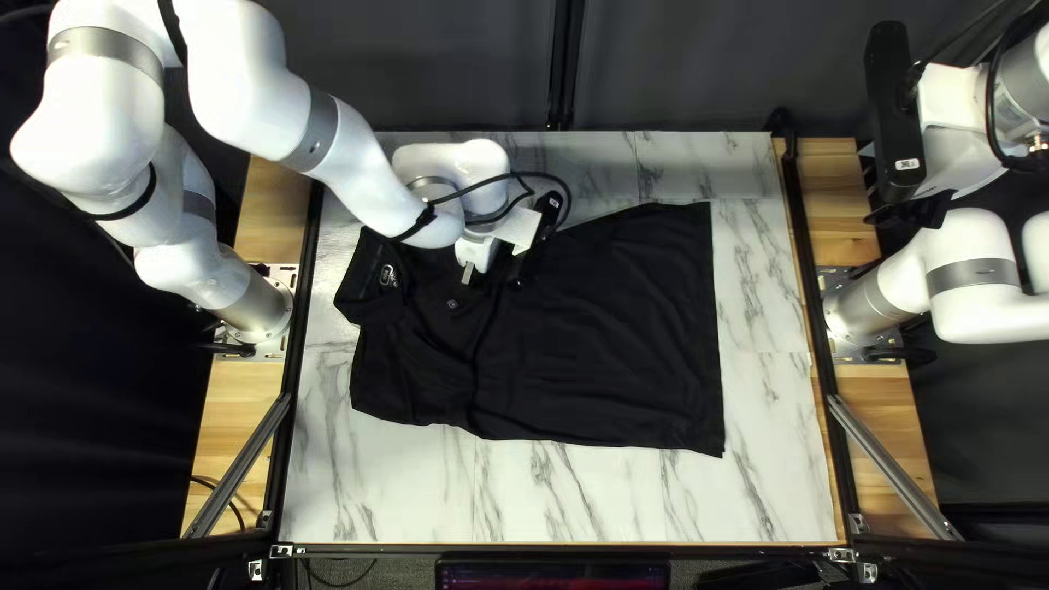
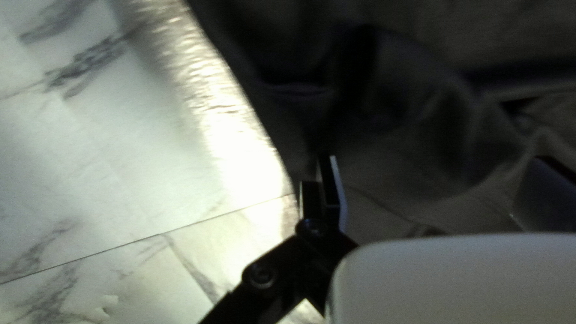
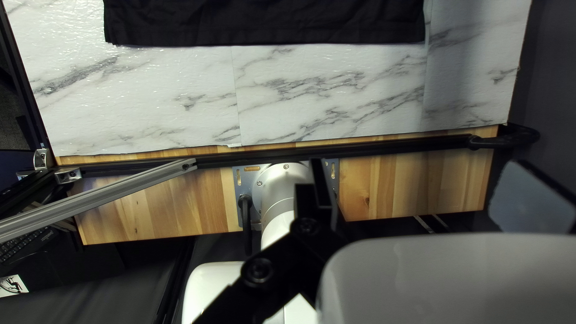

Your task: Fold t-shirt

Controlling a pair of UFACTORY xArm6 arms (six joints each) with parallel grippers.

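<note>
Folding T-shirt (image 1: 612, 339): lies spread on the tabletop (image 1: 382, 492), its fold likely unfinished.
Left fingers (image 2: 330, 187): wide apart, gripping nothing, near the cloth's far edge; I should straddle one edge, close gently, lift low.
Right fingers (image 3: 322, 191): wide apart, empty, beyond the tabletop.
Collar (image 1: 377, 286): plain in the top left view, absent from my right wrist view.
Wrinkles (image 2: 420, 138): close in my left wrist view, though perhaps touching nothing; too dark.

The left arm (image 1: 254, 93) and right arm (image 1: 973, 235) are glossy white, with rounded segments, grey bands and black cables (image 1: 525, 175). The left gripper (image 1: 492, 275) has 2 black fingers (image 2: 332, 186) on black links (image 2: 288, 258) with round screws (image 2: 262, 275).
</note>
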